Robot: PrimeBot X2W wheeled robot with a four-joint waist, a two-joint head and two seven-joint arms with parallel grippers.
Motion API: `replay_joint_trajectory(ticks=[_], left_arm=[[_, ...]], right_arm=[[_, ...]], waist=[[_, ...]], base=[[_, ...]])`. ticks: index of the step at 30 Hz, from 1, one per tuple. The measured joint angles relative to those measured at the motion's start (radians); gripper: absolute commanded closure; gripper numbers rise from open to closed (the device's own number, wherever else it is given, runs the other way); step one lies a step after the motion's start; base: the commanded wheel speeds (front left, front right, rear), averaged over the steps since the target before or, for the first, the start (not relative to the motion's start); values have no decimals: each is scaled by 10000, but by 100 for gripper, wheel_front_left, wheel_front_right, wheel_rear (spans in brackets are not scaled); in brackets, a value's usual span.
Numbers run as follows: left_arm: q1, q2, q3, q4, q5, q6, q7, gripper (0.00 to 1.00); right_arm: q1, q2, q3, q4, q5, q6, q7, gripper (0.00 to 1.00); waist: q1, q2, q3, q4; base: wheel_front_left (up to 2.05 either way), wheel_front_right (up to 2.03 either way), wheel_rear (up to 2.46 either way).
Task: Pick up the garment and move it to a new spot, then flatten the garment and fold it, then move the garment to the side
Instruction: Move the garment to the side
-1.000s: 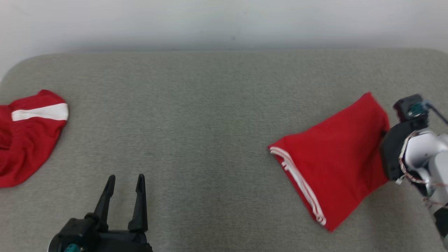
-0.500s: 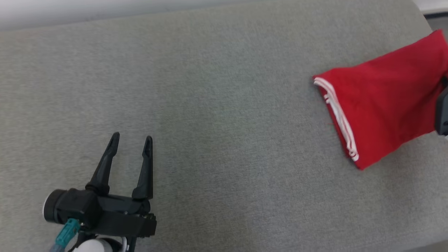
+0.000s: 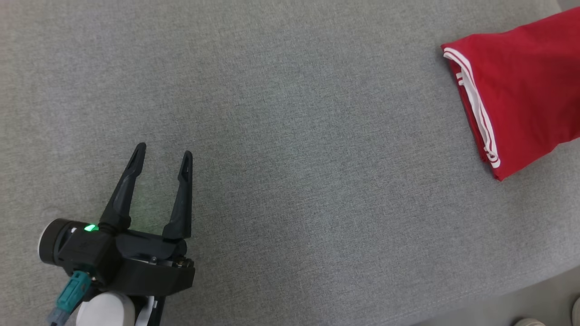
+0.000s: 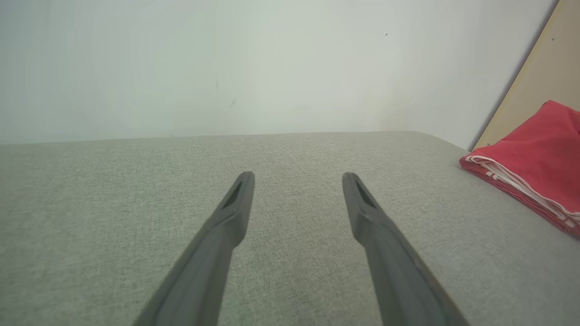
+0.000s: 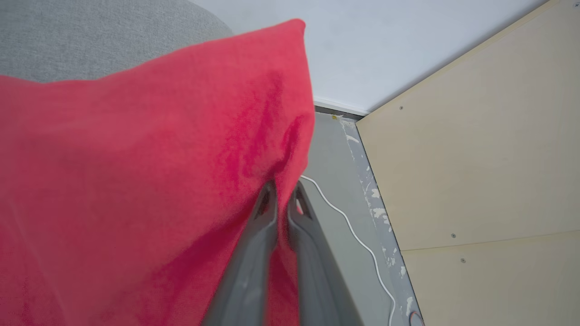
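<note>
— Where's our garment (image 3: pixel 521 86)?
— Folded at the right end of the grey surface (image 3: pixel 290 136); our right gripper (image 5: pixel 284 188) pinches its edge, fingers nearly together.
— And our left gripper (image 3: pixel 163 151)?
— Spread wide, holding nothing, well apart from it.

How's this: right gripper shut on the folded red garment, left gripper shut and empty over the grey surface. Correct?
No. The left gripper is open and empty over the grey surface, as the left wrist view shows; the rest holds.
</note>
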Motion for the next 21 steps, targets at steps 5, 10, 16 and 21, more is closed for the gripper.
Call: replay_joint_trajectory(ticks=[5, 10, 16, 21], left_arm=[[-6, 75, 67, -17, 2, -12, 0, 0], [1, 65, 136, 48, 0, -15, 0, 0], [176, -109, 320, 221, -21, -25, 0, 0], [733, -226, 813, 360, -2, 326, 0, 0]], right_arm=[[-6, 25, -196, 213, -324, 0, -337, 0], [-2, 46, -194, 217, -564, 0, -1034, 0], [35, 171, 196, 301, -535, 0, -2017, 0], [505, 972, 42, -75, 196, 0, -3080, 0]], waist=[[-1, 0, 144, -15], [-2, 0, 46, 61], [-3, -1, -401, 284], [-3, -1, -983, 497]], base=[[0, 0, 0], [0, 0, 0], [0, 0, 0], [0, 0, 0]])
